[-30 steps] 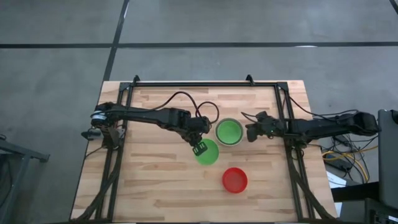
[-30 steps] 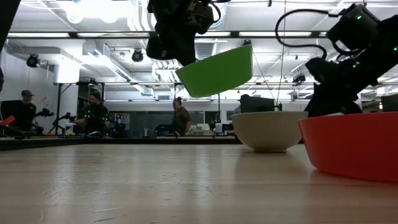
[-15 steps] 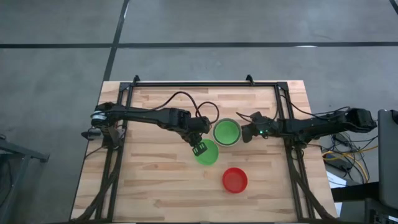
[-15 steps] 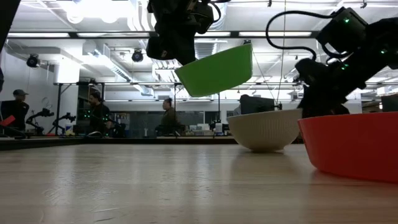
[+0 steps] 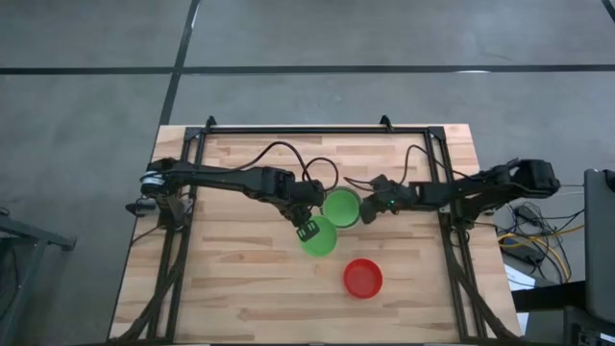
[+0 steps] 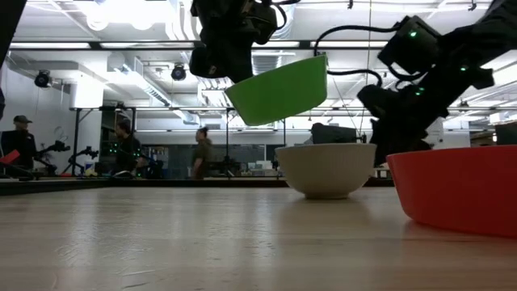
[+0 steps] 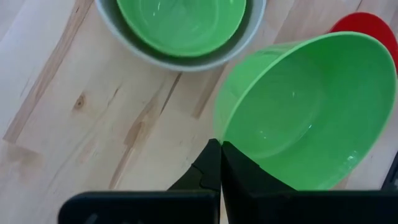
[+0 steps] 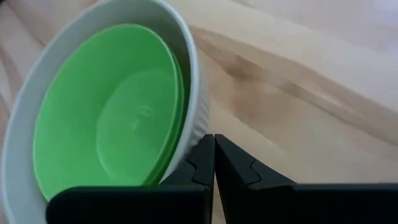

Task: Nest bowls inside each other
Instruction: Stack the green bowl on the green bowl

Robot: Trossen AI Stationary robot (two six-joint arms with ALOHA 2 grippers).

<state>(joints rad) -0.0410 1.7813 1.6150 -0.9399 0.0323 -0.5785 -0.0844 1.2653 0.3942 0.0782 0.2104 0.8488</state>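
A bright green bowl (image 5: 320,237) hangs tilted above the table, with my left gripper (image 5: 307,229) shut on it; in the low view this bowl (image 6: 279,90) is well clear of the wood. A pale grey-white bowl (image 5: 340,207) stands on its base mid-table with another green bowl (image 8: 106,118) nested inside it. My right gripper (image 5: 366,205) is shut, its tips at that bowl's right side. The red bowl (image 5: 363,278) stands alone nearer the front edge. My left gripper pinches the green bowl's rim (image 7: 217,138) at the side nearest the wrist, one finger inside the bowl and one outside. The fingers slant down from the table's left. The bowl is lifted clear and tilted, its far rim higher. My right gripper's shut fingertips (image 8: 206,148) press against the grey-white bowl's ribbed outer wall (image 8: 194,127) on the bowl's right side. The fingers slant down from the table's right. The bowl stays upright on the table.
A black frame (image 5: 317,128) runs along the table's far edge and down both sides. Bare wood lies at the near left (image 5: 221,288). People and workbenches show in the room beyond the table in the low view.
My right gripper has moved toward the table's left, staying shut, and has reached the grey-white bowl. That bowl, with the green bowl in it, has slid upright along the table to the left, closer to the held green bowl.
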